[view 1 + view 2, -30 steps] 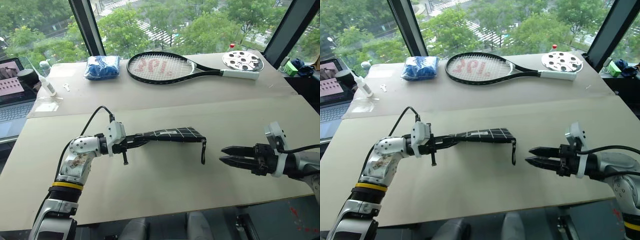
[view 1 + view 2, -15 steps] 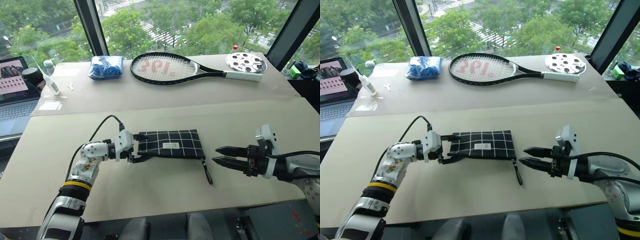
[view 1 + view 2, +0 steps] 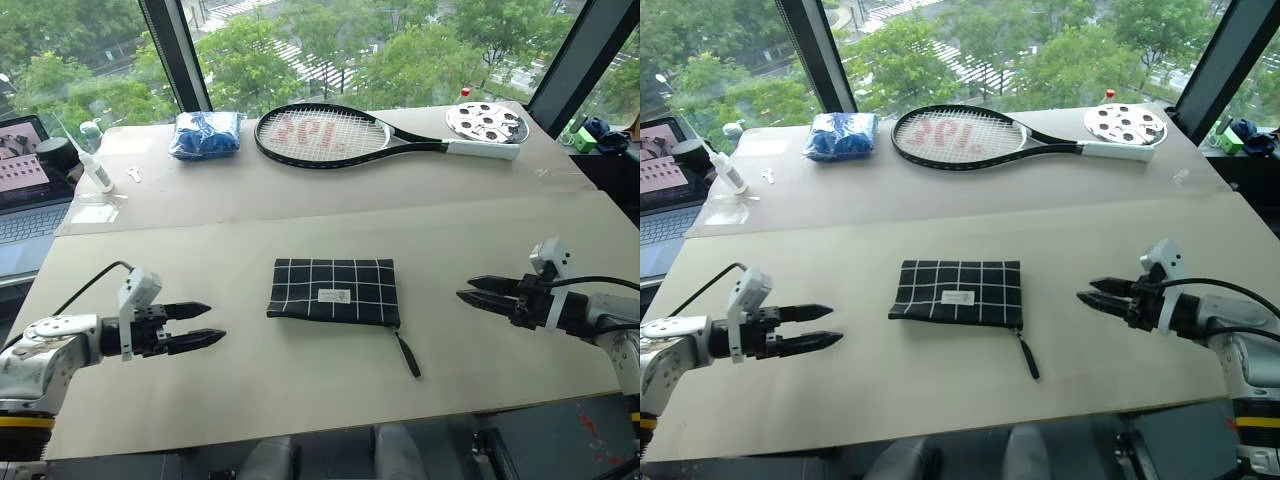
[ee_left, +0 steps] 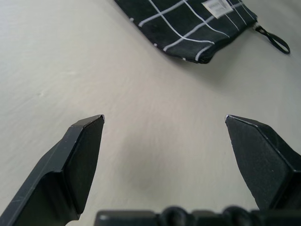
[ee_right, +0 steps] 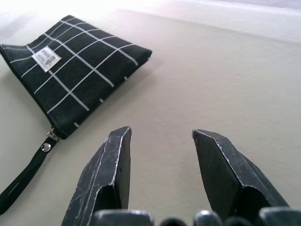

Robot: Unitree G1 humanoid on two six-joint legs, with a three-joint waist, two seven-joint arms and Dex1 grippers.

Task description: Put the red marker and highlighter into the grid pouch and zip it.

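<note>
A wide beige desk [image 3: 300, 200] carries several things along its far edge. A black-framed tennis racket with a white grip [image 3: 370, 136] lies flat, its strings marked in red. Just beside the grip end rests a round silver disc with dark holes [image 3: 485, 121]. Near the racket head sits a crumpled blue cloth bundle [image 3: 205, 134]. At the desk's left edge stands an open laptop [image 3: 25, 170], with a small white bottle [image 3: 95, 165] beside it.

The small white label [image 3: 332, 295] on the grid pouch [image 3: 335, 291] carried print too small to read. Red marks on the tennis racket [image 3: 322, 134] strings beyond the pouch were not legible.
</note>
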